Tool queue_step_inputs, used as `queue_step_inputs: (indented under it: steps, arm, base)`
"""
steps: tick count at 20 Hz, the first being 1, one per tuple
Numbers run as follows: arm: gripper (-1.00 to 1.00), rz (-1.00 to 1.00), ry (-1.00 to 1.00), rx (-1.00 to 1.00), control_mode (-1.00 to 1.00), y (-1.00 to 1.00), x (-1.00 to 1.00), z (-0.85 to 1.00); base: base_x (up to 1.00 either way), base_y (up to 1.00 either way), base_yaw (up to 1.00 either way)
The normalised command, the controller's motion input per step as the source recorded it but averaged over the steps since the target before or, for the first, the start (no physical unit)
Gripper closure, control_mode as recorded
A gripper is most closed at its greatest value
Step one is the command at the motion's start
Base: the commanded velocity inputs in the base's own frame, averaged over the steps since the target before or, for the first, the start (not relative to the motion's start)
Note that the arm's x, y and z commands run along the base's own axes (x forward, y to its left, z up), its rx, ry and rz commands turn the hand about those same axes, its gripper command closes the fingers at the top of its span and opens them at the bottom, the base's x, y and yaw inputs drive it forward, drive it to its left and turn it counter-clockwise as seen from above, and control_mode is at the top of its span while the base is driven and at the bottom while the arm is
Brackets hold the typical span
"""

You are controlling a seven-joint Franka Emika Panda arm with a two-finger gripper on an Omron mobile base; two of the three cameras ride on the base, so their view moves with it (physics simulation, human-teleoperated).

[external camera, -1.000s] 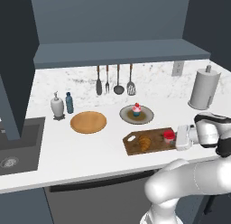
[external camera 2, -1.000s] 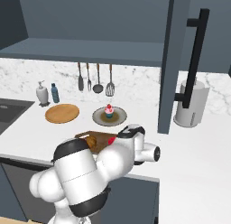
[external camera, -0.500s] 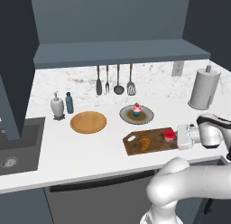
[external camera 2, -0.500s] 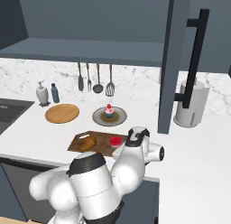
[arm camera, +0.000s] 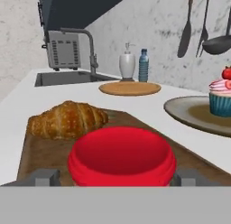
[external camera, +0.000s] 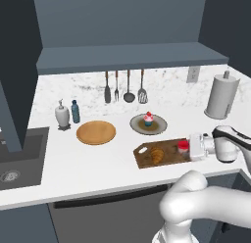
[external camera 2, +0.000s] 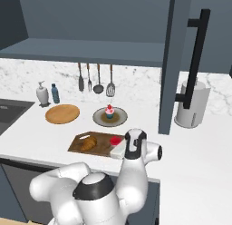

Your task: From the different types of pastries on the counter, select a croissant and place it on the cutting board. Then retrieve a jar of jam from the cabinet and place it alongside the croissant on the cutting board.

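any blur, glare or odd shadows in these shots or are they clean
Left base view: flat, even light, slightly soft, with faint shadows under the cutting board. Right base view: just as soft, no glare on the counter. Hand view: the jar of jam looms large between the claw fingertips, while the croissant looks grainy.

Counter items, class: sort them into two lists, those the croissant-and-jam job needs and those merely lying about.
Needed: croissant, jam jar, cutting board, gripper.

Lying about: cupcake, round wooden plate, blue bottle, soap dispenser, hanging utensils, paper towel roll.
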Motion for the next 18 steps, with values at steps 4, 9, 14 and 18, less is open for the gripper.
queue_step_inputs:
  steps: [4,9,14,18]
  arm:
    - [-1.00,-0.09,0.01,-0.01,-1.00,-0.02,0.00,0.66]
    - [-1.00,-0.08,0.00,-0.02,-1.00,-0.01,-0.02,0.49]
    - [-1.00,-0.08,0.00,-0.02,-1.00,0.04,-0.19,0.51]
    - [-1.00,-0.09,0.00,-0.07,-1.00,0.34,-0.25,0.65]
  base:
    - [0.00,0.00,0.00]
    - [0.00,0.00,0.00]
    - [0.00,0.00,0.00]
    - [0.00,0.00,0.00]
